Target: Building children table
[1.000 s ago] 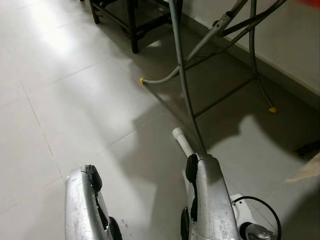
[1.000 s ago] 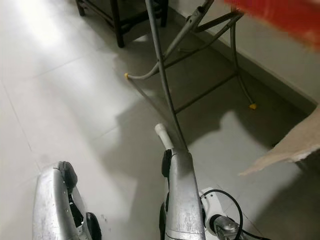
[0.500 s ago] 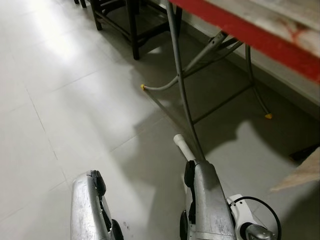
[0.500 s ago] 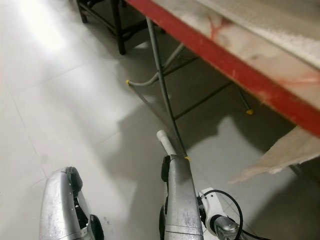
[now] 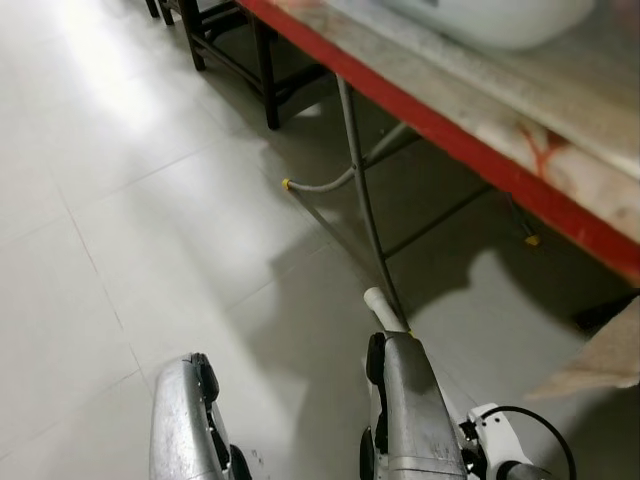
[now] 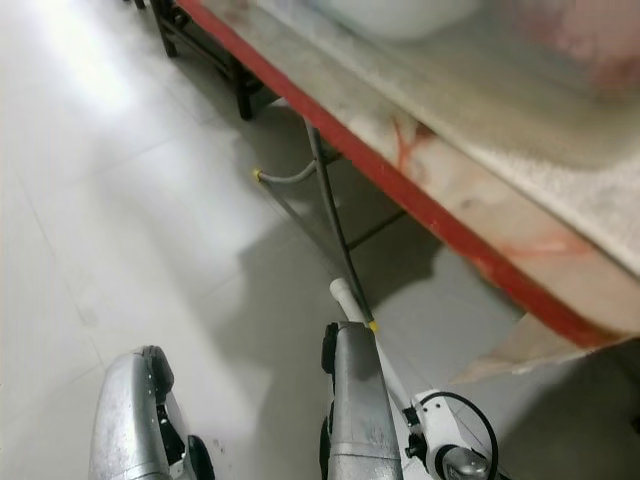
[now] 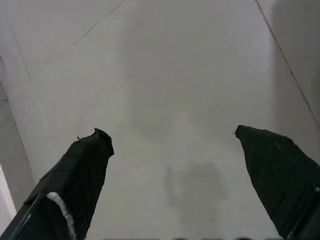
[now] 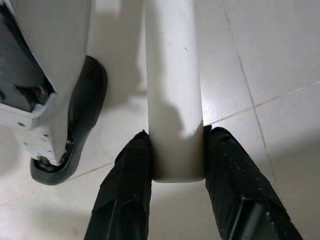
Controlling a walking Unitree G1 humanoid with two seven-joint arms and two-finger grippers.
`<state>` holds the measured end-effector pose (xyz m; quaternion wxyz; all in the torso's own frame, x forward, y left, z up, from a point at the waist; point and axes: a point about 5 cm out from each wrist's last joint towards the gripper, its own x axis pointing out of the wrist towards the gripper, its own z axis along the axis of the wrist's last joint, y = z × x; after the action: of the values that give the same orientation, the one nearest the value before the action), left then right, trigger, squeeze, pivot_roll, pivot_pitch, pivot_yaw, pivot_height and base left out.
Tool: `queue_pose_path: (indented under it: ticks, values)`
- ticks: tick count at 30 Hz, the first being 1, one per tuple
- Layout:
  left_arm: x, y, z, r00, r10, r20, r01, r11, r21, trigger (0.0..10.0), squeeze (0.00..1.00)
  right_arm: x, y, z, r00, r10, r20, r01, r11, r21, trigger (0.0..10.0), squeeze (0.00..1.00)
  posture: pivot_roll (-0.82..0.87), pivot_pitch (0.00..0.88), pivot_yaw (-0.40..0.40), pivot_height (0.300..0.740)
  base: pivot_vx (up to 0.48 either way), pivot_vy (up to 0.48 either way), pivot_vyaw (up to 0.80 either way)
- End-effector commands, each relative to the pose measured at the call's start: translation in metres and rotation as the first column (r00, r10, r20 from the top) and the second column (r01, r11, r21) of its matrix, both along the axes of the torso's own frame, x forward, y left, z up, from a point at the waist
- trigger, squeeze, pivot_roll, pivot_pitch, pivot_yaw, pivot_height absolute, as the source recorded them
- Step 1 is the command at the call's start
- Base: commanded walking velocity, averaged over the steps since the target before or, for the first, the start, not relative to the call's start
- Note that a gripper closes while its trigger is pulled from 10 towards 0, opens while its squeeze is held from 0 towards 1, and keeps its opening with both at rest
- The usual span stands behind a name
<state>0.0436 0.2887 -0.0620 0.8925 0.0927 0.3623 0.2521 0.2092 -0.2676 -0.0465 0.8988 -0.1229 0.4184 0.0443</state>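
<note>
out of the frame, the left gripper (image 7: 170, 145) hangs spread over bare floor tiles (image 5: 130, 200). lower centre, the right gripper (image 8: 175, 167) pinches a white table leg (image 8: 172, 85), beneath the red-edged folding table (image 5: 450, 125) at upper right.

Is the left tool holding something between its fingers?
No, the left tool is open, with bare floor tiles between its fingers.

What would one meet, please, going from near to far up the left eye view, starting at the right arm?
Right arm → white tube held in its end effector → grey table leg → red table edge → dark chair legs.
</note>
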Motion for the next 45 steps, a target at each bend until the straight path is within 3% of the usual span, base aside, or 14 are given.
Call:
queue_pose_path:
  ticks: [1,21,45]
  values:
    - [-0.0173,-0.0002,-0.0041,0.998,0.017,-0.057,-0.017,1.0,-0.003,10.0,0.0,-0.0107,-0.0014,-0.0061,0.999,-0.006,-0.04,0.007,1.0,0.003,10.0,0.0,0.03,0.304,-0.025,0.499,0.0,0.0,0.0]
    - [-0.0173,-0.0021,-0.0057,0.998,0.028,-0.06,-0.028,1.0,-0.006,10.0,0.0,-0.0167,0.0008,-0.0107,0.995,0.015,-0.096,-0.014,1.0,0.017,10.0,0.0,0.04,0.295,-0.033,0.584,0.0,0.0,0.0]
    - [-0.0177,-0.0048,-0.0077,0.997,0.019,-0.072,-0.02,1.0,-0.017,10.0,0.0,-0.0139,0.0019,-0.0095,0.996,0.017,-0.085,-0.015,1.0,0.018,10.0,0.0,0.03,0.293,-0.037,0.664,0.0,0.0,0.0]
